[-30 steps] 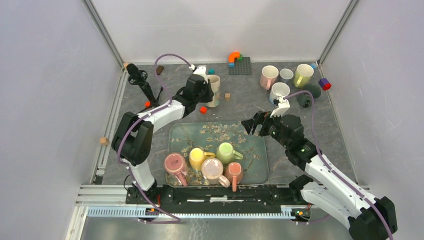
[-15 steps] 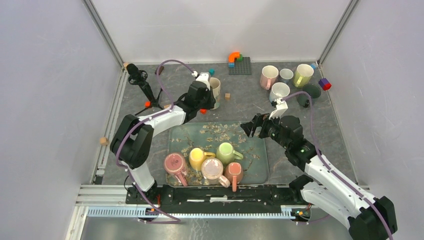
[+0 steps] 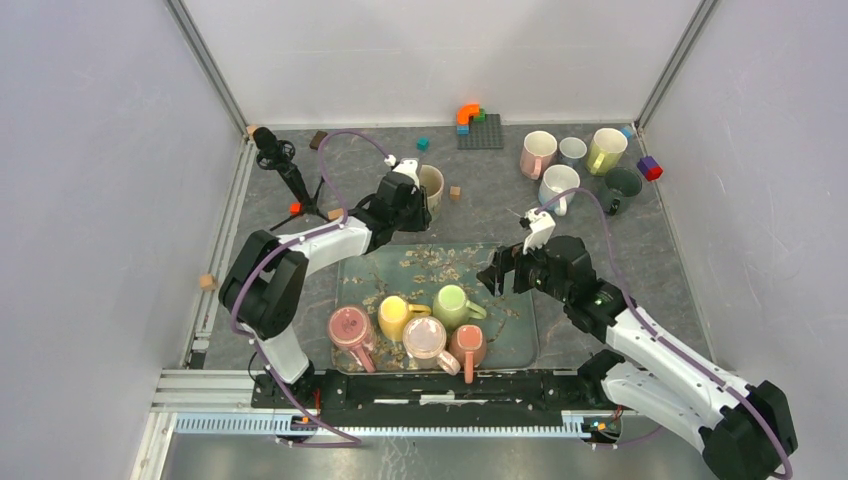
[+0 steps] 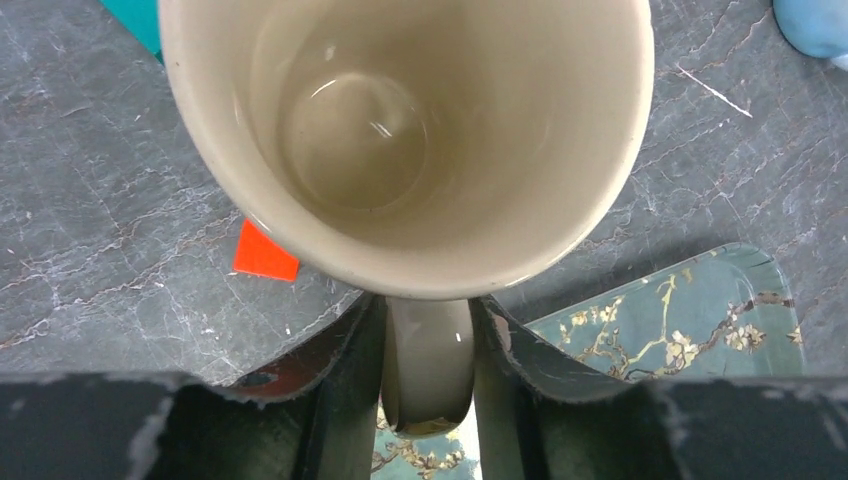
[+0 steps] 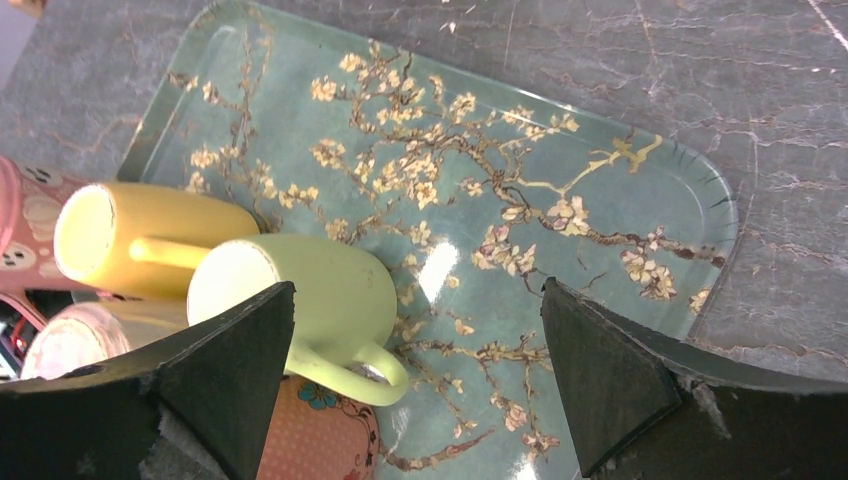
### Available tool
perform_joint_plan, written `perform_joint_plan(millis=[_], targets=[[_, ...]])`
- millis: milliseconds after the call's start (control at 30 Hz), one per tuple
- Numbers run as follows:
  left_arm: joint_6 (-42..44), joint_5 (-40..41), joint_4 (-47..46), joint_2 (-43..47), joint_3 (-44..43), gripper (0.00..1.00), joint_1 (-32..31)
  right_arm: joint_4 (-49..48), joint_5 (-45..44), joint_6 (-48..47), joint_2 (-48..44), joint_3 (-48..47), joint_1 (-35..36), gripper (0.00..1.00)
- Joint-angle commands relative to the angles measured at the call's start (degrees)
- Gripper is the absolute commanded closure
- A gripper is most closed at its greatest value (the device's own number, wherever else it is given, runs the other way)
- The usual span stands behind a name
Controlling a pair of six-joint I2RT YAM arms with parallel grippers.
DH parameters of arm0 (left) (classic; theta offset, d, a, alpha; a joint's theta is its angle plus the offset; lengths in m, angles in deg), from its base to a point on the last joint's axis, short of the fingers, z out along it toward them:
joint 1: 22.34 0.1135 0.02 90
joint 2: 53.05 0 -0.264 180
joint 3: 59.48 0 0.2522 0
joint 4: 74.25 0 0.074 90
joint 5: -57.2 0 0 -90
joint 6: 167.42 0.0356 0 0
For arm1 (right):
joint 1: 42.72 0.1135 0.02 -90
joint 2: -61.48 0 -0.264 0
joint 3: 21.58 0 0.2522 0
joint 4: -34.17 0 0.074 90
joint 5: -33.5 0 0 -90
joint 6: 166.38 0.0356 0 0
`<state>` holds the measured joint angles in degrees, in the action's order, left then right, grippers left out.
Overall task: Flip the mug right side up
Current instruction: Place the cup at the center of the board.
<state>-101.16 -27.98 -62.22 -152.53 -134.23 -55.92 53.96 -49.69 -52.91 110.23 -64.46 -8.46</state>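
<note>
Left wrist view: mug (image 4: 400, 150) far rim cut by top edge. Handle (image 4: 428, 370) lower end visible between fingers of left end effector (image 4: 428, 320); pressing or slim gap, can't tell. Red block (image 4: 265, 255) partly under mug. Teal block (image 4: 135, 20) and blue thing (image 4: 815, 22) cropped at top, blue thing unidentifiable. Right wrist view: pink mug (image 5: 15, 230) cut by left edge, orange mug (image 5: 320, 440) cut by bottom edge, pale mug (image 5: 70, 340) mostly behind a finger (image 5: 200, 380) of right end effector (image 5: 417, 300).
</note>
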Motion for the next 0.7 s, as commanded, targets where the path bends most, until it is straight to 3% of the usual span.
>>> perform_joint_plan(millis=[0, 300, 500, 667], targets=[[-1.9, -0.5, 2.3, 0.6, -0.2, 0.54, -0.1, 1.9, 0.7, -4.0, 0.0, -2.1, 2.0, 0.02], [-1.9, -1.9, 5.2, 2.6, -1.8, 0.42, -0.3, 5.8, 0.1, -9.1, 1.1, -4.2, 6.5, 0.02], [-1.7, -2.7, 7.8, 5.3, -2.9, 0.25, -0.3, 7.5, -0.7, -11.5, 2.0, -4.7, 8.8, 0.02], [-1.3, -3.3, 8.6, 6.5, -2.9, 0.21, -0.4, 8.1, -0.6, -12.2, 2.7, -4.6, 9.8, 0.02]])
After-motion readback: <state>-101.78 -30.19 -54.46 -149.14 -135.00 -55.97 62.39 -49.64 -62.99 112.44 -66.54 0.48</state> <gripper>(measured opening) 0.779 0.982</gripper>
